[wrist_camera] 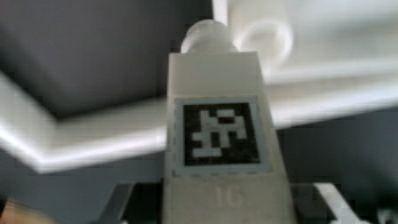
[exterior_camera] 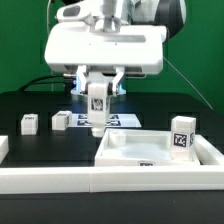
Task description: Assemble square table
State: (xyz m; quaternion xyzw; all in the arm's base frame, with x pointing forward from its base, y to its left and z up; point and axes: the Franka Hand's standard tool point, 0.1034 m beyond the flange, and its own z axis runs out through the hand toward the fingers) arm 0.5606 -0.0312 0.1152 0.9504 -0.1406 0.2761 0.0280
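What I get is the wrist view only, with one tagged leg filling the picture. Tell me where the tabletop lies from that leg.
Observer: The tabletop lies nearer the camera than the leg in the hand, and toward the exterior view's right of it.
Operator: Now report any spare legs outside my picture.
Observer: One loose leg and a second loose leg sit side by side, apart from each other, toward the exterior view's left of the held one.
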